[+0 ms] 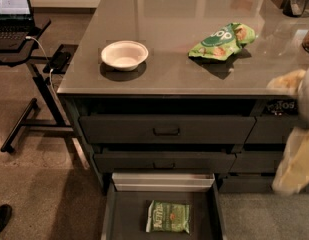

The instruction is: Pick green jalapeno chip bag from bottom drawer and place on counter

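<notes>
A: Where is the tool [295,156]?

B: At the right edge of the view. It is a pale shape hanging in front of the right-hand cabinet, below the rim of the counter [184,74].

A: Apart, together, or clamped on something?

B: Apart. I can see nothing held in it. It is well apart from the green jalapeno chip bag [168,216].

A: And where does that bag lie?

B: In the bottom drawer [125,219], which stands pulled out. The bag lies flat on the dark floor, about midway between the side walls and touching neither. Its white lettering runs sideways along its left part. The drawer's pale back panel [163,181] is just behind it.

A: Anything else in that drawer?

B: The bag is the only thing I can see on the floor that shows. The front part of the drawer runs out of view.

A: The other drawers?

B: The upper drawer [166,129] and the middle drawer [164,162] are both shut, so their contents are hidden.

A: What is on the counter?

B: A white bowl [124,54] towards the left, with its plain white inside showing. A brighter green bag [222,41] lies crumpled to the right, well apart from the bowl.

A: Beside the counter?

B: A laptop [12,9] sits on a black stand [41,81] to the left.
</notes>
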Controlling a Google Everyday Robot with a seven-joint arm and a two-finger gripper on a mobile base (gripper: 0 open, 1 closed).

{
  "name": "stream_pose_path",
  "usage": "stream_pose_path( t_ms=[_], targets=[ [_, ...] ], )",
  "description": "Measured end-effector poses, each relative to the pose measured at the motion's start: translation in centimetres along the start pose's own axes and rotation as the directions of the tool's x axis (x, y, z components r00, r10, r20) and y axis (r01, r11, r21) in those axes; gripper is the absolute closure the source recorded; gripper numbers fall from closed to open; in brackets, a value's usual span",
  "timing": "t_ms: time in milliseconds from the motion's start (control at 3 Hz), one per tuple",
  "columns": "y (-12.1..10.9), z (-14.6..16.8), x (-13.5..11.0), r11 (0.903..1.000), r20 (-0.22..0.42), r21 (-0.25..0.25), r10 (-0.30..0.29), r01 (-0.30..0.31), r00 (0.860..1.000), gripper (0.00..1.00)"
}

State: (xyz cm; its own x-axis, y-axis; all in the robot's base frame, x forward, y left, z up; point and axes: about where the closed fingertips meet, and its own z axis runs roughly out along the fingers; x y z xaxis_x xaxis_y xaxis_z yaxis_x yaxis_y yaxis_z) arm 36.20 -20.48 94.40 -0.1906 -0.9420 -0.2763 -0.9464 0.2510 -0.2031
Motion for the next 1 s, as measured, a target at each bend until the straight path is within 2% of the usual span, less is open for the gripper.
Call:
stream_pose_path(
  t_ms=[333,667,1000],
  targets=[
    [4.8,3.9,0.6,0.9986,0.102,-0.044,-0.025,0.029,0.994,0.0],
    [8.6,10.9,0.4,0.9876,0.22,-0.129,-0.059,0.089,0.974,0.0],
    [10.8,12.8,1.4,0.9788,0.216,-0.175,-0.068,0.107,0.974,0.0]
  ],
)
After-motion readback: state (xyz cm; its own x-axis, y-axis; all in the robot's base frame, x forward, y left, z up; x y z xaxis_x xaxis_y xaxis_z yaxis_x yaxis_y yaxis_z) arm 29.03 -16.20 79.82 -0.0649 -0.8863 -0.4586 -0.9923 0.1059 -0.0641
